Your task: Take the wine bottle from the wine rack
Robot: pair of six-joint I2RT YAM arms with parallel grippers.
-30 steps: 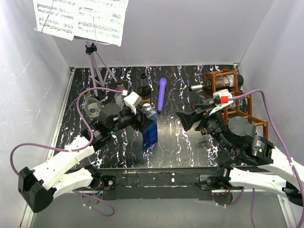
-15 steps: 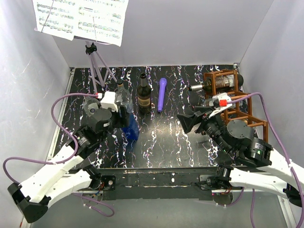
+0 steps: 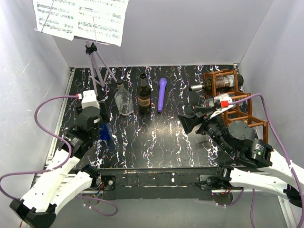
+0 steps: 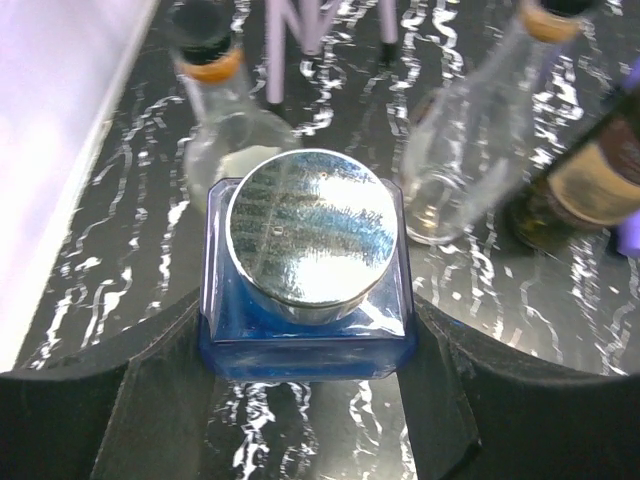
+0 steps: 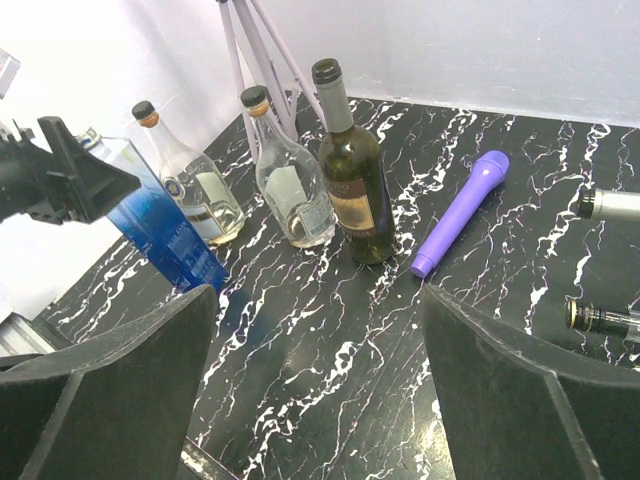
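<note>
The reddish-brown wine rack [image 3: 237, 102] stands at the right of the table. A dark wine bottle [image 3: 222, 84] lies in its top cell, neck pointing left. Two bottle necks [image 5: 610, 205] show at the right edge of the right wrist view. My right gripper [image 3: 189, 121] is open and empty, left of the rack and apart from it; it also shows in the right wrist view [image 5: 315, 400]. My left gripper [image 3: 99, 127] is shut on a blue square bottle [image 4: 305, 300] with a silver cap, held tilted at the table's left. The blue bottle also shows in the right wrist view [image 5: 165, 230].
Two clear bottles [image 3: 123, 99] [image 5: 195, 180], an upright dark bottle [image 3: 144, 95] and a purple microphone [image 3: 161, 94] are at the back middle. A grey tripod music stand [image 3: 97, 66] holds sheet music at the back left. White walls close in both sides.
My left arm has carried the blue bottle from the middle of the table to the left. My right gripper has barely moved and stays open.
</note>
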